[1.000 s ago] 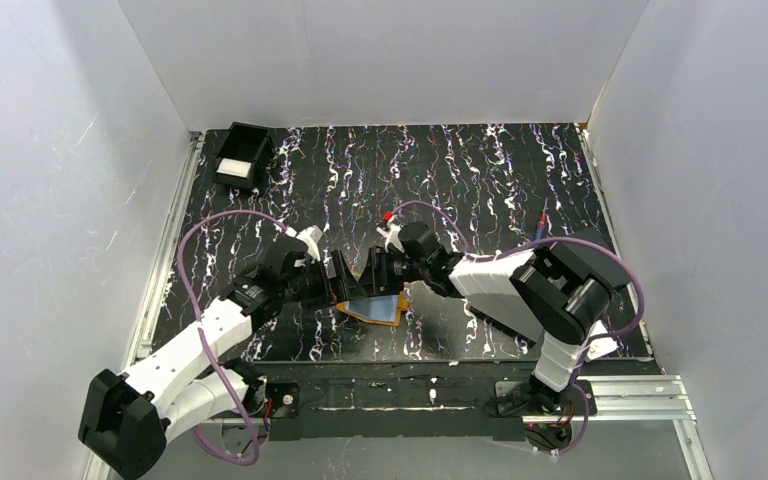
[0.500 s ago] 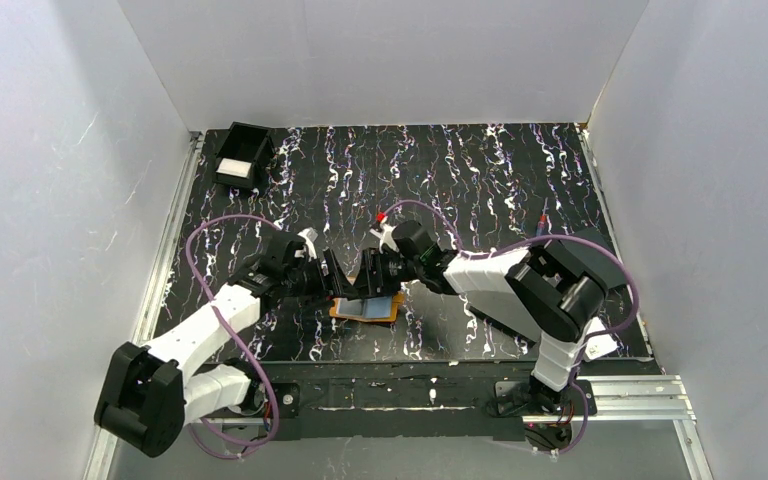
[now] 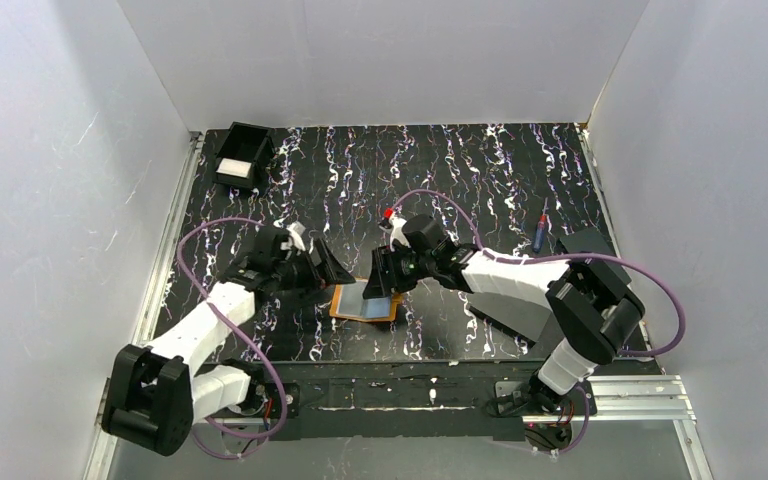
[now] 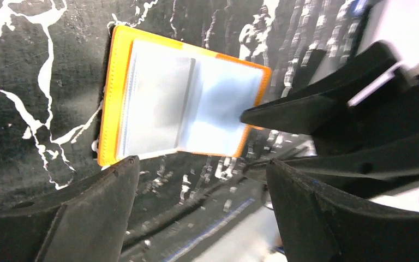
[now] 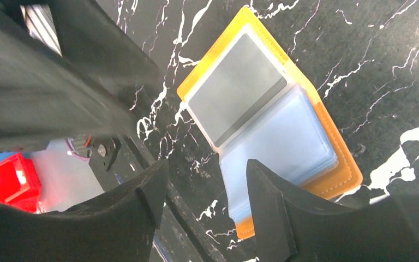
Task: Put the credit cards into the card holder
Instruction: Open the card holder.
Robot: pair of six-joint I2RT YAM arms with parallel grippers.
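Observation:
The orange card holder (image 3: 365,301) lies open and flat on the table between my two grippers. Its pale blue clear sleeves face up, and a grey card (image 5: 234,93) sits in one sleeve. It also shows in the left wrist view (image 4: 180,103). My left gripper (image 3: 336,272) is open and empty, just left of the holder; in the left wrist view (image 4: 199,169) its fingers straddle the holder's near edge. My right gripper (image 3: 381,284) is open and empty over the holder's right half, as the right wrist view (image 5: 207,174) shows. No loose card shows.
A black box holding a white block (image 3: 242,158) stands at the back left corner. A pen (image 3: 540,232) lies at the right. A flat black rectangle (image 3: 588,240) lies behind the right arm. White walls enclose the table.
The holder, tilted between both grippers a second ago, now lies flat and open. My left gripper has pulled back to the left. The right arm has shifted and its gripper stays over the holder.

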